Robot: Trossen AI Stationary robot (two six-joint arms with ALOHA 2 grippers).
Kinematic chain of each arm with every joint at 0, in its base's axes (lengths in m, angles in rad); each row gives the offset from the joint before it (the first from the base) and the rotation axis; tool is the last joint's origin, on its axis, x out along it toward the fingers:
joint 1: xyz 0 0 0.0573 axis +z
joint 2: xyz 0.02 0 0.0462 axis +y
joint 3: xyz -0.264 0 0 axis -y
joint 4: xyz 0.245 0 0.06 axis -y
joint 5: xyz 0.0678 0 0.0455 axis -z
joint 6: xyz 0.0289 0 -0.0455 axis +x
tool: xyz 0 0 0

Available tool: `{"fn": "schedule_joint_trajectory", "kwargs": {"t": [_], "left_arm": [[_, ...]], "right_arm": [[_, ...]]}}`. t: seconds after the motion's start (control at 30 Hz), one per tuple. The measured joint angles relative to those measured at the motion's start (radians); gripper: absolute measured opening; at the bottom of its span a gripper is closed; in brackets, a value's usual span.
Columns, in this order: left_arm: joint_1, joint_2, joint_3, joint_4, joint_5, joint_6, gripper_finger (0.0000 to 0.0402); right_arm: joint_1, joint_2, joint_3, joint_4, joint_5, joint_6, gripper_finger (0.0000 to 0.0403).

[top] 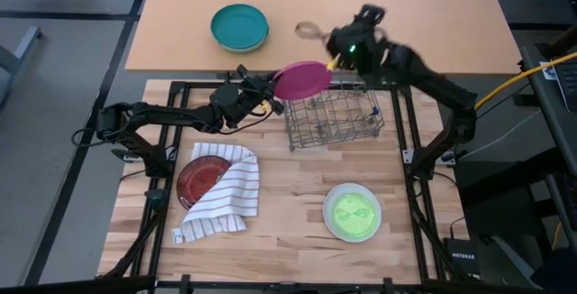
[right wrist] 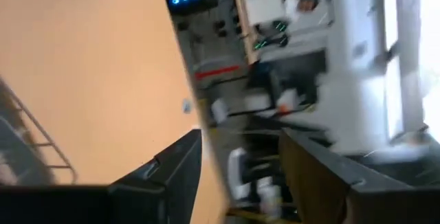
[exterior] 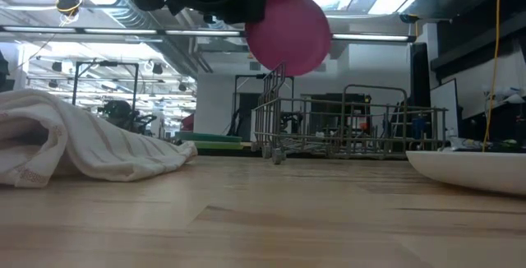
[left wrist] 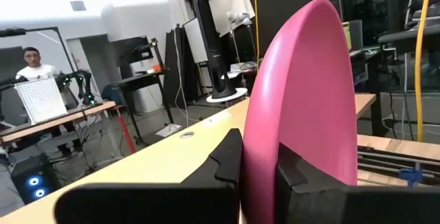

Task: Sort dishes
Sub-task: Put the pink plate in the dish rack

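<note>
Here, left gripper [left wrist: 260, 172] pinching round glossy pink plate [left wrist: 302, 93]

Clamped in my left gripper [left wrist: 260, 176] is a magenta-pink plate [top: 302, 79]. Below it: a dark red plate [top: 200, 179], white striped cloth [top: 225, 195], pale green plate [top: 352, 211].

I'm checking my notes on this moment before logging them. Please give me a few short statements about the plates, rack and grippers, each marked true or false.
1. The left gripper is shut on the pink plate. True.
2. The right gripper also grips that plate. False: it is open and holds nothing.
3. The green plate sits in the wire rack. False: it lies on the table in front of the rack.
4. The striped cloth partly covers the dark red plate. True.
5. The teal bowl is stacked on the green plate. False: it stands apart, beyond the rack.
</note>
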Motion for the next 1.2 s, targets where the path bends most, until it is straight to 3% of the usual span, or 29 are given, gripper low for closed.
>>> {"fn": "schedule_joint_trajectory", "kwargs": {"t": [0.23,0.33,0.77,1.2], "left_arm": [[0.007,0.001,0.0,0.076,0.007,0.036,0.0018],[0.006,0.001,0.0,0.096,0.009,0.036,0.0018],[-0.019,0.001,0.0,0.105,0.011,-0.096,0.0019],[-0.062,0.001,0.0,0.101,0.011,-0.17,0.0019]], "right_arm": [[-0.223,0.01,-0.029,-0.168,-0.447,0.251,0.0198],[-0.308,0.015,-0.07,-0.185,-0.557,0.29,0.0198],[-0.511,0.017,-0.321,-0.252,-0.499,0.299,0.0198],[-0.564,0.017,-0.51,-0.327,-0.478,0.299,0.0198]]}}
